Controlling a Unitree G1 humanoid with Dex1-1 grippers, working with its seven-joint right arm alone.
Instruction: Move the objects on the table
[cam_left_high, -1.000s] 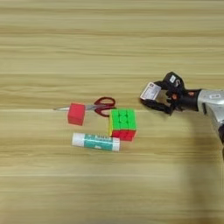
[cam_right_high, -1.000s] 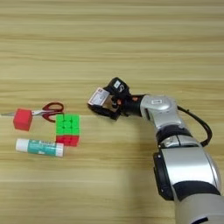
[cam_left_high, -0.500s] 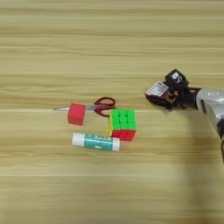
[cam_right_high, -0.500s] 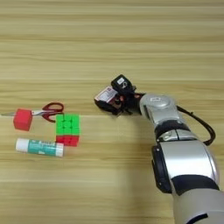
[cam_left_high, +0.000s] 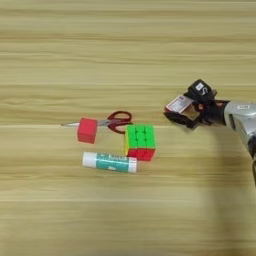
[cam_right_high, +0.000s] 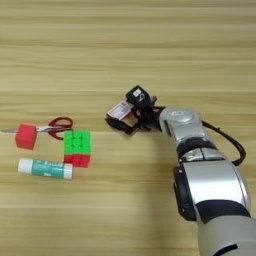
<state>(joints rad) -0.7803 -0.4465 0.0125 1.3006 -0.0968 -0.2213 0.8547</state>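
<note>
At three o'clock of the puzzle cube (cam_left_high: 140, 142), the claw (cam_right_high: 121, 117), open around the red-and-white card (cam_right_high: 119, 110), has drifted slightly rightward, letting it go.

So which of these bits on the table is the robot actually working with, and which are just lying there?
Just released:
- red-and-white card, at the right gripper

Lying on the table, untouched:
- red cube
- scissors, partly behind the red cube
- puzzle cube
- glue stick

Nothing else is in view.
</note>
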